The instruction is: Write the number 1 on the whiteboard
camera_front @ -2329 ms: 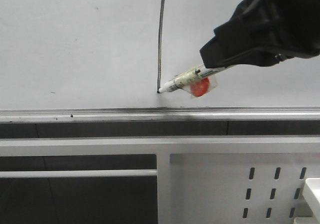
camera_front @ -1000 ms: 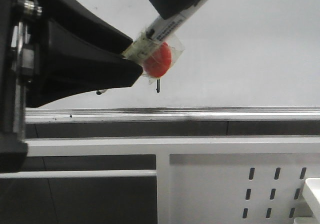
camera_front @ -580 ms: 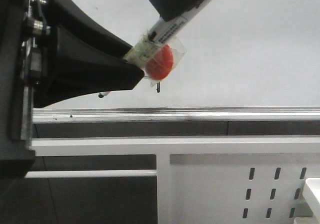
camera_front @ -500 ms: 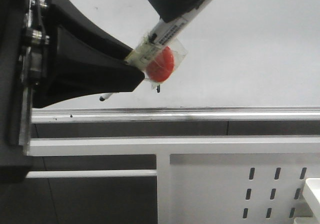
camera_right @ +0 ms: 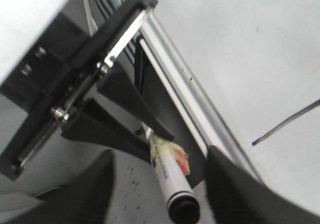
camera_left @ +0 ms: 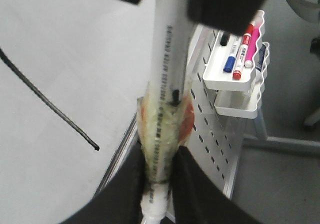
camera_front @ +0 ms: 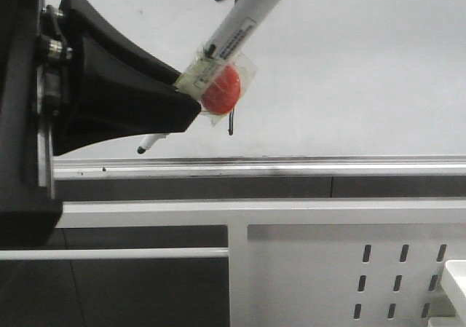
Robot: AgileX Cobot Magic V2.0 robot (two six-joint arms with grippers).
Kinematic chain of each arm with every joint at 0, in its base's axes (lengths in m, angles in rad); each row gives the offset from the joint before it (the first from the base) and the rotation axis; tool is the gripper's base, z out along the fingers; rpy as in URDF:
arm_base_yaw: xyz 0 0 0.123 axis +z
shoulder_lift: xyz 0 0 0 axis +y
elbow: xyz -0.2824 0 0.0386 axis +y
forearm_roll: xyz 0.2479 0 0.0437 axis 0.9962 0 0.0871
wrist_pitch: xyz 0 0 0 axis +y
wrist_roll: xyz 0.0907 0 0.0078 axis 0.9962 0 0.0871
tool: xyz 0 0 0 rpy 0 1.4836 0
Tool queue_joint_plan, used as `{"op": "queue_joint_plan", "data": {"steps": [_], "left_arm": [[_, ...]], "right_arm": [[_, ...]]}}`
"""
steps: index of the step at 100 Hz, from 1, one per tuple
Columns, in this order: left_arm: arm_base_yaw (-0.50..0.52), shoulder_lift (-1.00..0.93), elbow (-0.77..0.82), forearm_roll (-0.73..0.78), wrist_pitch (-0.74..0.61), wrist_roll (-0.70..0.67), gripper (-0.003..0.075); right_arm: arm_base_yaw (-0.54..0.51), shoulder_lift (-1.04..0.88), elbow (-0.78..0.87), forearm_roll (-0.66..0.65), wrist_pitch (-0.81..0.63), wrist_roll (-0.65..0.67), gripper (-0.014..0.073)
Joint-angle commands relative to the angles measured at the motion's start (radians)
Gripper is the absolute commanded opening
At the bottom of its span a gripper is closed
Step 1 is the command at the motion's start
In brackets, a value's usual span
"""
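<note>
The whiteboard [camera_front: 364,65] fills the upper front view, with its silver rail [camera_front: 291,165] below. The number 1 is mostly hidden behind the marker; its lower end [camera_front: 231,127] shows, and the stroke shows in the left wrist view [camera_left: 45,99] and the right wrist view [camera_right: 285,126]. My left gripper [camera_front: 186,105] is shut on the white marker [camera_front: 240,28] at its taped part, beside a red tab [camera_front: 220,88]; this grip also shows in the left wrist view [camera_left: 159,156]. My right gripper [camera_right: 161,154] is open, its fingers [camera_right: 230,184] wide apart around the marker's rear end [camera_right: 182,209] without touching it.
A white perforated metal panel [camera_front: 328,276] stands below the board on the right. A white tray with several coloured markers [camera_left: 240,54] hangs on that panel. The left arm's black body [camera_front: 22,123] fills the left edge of the front view.
The right gripper has let go of the marker and risen almost out of the front view. The marker now tilts more steeply in my left gripper, its tip lower to the left.
</note>
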Motion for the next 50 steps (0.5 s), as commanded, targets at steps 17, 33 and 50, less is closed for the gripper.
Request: {"op": "queue_joint_plan", "data": {"steps": [17,33,50], "left_arm": [[0.002,-0.014,0.09,-0.325,-0.338,-0.014,-0.002],[0.002,-0.014,0.223,-0.613,-0.624,0.004,-0.002],[0.002,0.014,0.265,-0.786,-0.724,0.012,-0.002]], "right_arm": [[0.001,-0.101,-0.093,-0.07,-0.057,-0.007,0.0397],[-0.003,-0.171,-0.093,-0.078,0.016,-0.007,0.0018],[-0.003,-0.2,-0.093,-0.08,0.077,0.007,-0.0069]]}}
